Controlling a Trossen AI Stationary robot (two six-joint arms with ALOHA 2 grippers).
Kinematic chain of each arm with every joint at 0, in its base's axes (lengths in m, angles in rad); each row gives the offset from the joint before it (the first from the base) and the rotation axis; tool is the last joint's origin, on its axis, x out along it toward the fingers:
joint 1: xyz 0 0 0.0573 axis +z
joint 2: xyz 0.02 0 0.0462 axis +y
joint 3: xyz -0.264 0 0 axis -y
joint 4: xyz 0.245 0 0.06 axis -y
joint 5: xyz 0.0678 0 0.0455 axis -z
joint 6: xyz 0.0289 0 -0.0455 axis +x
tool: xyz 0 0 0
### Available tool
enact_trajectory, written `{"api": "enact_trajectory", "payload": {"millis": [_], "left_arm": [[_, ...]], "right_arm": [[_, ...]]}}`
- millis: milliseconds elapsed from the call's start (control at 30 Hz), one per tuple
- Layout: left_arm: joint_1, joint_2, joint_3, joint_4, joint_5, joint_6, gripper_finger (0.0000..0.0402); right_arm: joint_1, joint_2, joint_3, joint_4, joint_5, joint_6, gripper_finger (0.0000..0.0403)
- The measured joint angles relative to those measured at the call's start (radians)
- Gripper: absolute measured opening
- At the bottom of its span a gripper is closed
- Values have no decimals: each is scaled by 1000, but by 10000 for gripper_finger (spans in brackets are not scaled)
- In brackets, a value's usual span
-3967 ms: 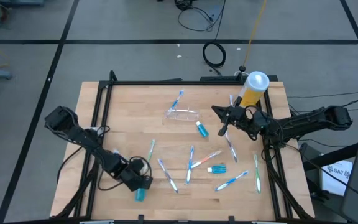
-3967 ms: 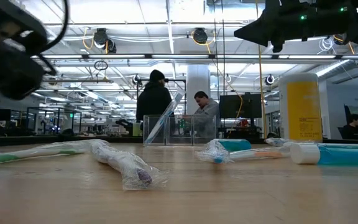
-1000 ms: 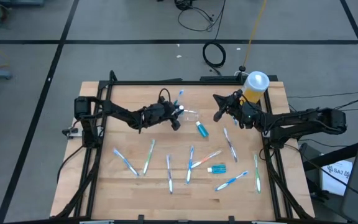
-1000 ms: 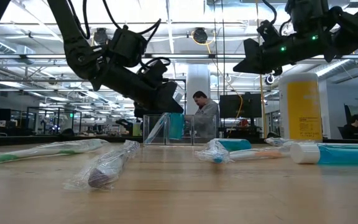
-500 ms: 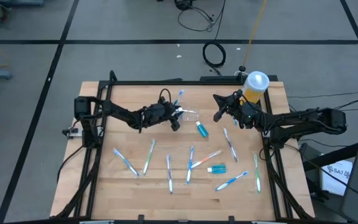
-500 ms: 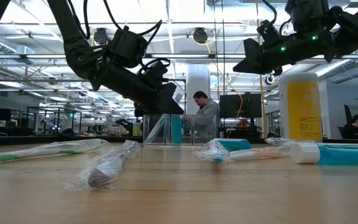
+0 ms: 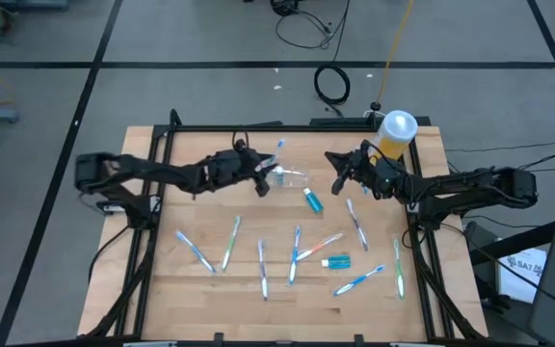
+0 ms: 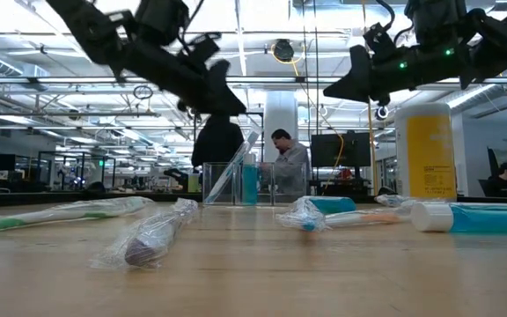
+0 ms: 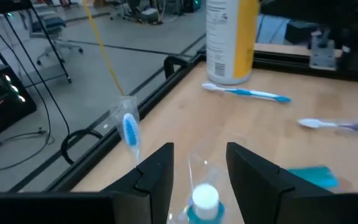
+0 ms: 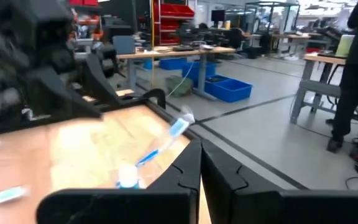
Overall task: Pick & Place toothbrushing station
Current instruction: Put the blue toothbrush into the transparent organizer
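Observation:
The clear plastic cup point(image 7: 290, 178) stands at the far middle of the table. It holds a teal toothpaste tube point(image 8: 250, 183) standing on end, white cap point(image 9: 205, 198) up, and a blue-and-white toothbrush point(image 7: 278, 147) leaning on its rim. My left gripper point(image 7: 265, 182) hovers open just left of and above the cup point(image 8: 271, 183), touching nothing. My right gripper point(image 7: 336, 181) hangs shut in the air right of the cup. Another teal tube point(image 7: 312, 200) lies beside the cup and one more point(image 7: 336, 261) lies nearer the front. Several toothbrushes point(image 7: 262, 267) lie across the table's near half.
A tall yellow bottle with a white cap point(image 7: 393, 137) stands at the far right corner, behind my right gripper. A black frame point(image 7: 152, 193) rims the wooden table. In the low view a wrapped toothbrush point(image 8: 152, 236) lies close to the camera; people stand in the room beyond.
My left gripper has risen and moved from the table's near left to the cup. The teal tube it was at is now in the cup, standing on end. My right gripper has swung slightly at the wrist, staying shut.

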Motion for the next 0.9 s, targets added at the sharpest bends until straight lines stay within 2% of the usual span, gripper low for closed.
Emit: {"api": "enact_trajectory", "payload": {"millis": [233, 433, 533, 700, 900], "left_arm": [[-37, -194, 0, -252, 1, -60, 154], [-64, -252, 0, -362, 3, -89, 154], [-70, -253, 0, -376, 3, -85, 154], [-69, -253, 0, -385, 2, -63, 154], [-68, -253, 0, -329, -15, -26, 154]], "right_arm": [[0, 0, 0, -60, -15, 18, 47], [0, 0, 0, -186, 19, 45, 78], [-3, 0, 0, -280, 87, 83, 85], [-26, 0, 0, -470, 92, 176, 102], [-44, 0, -1, -606, 127, 290, 131]]}}
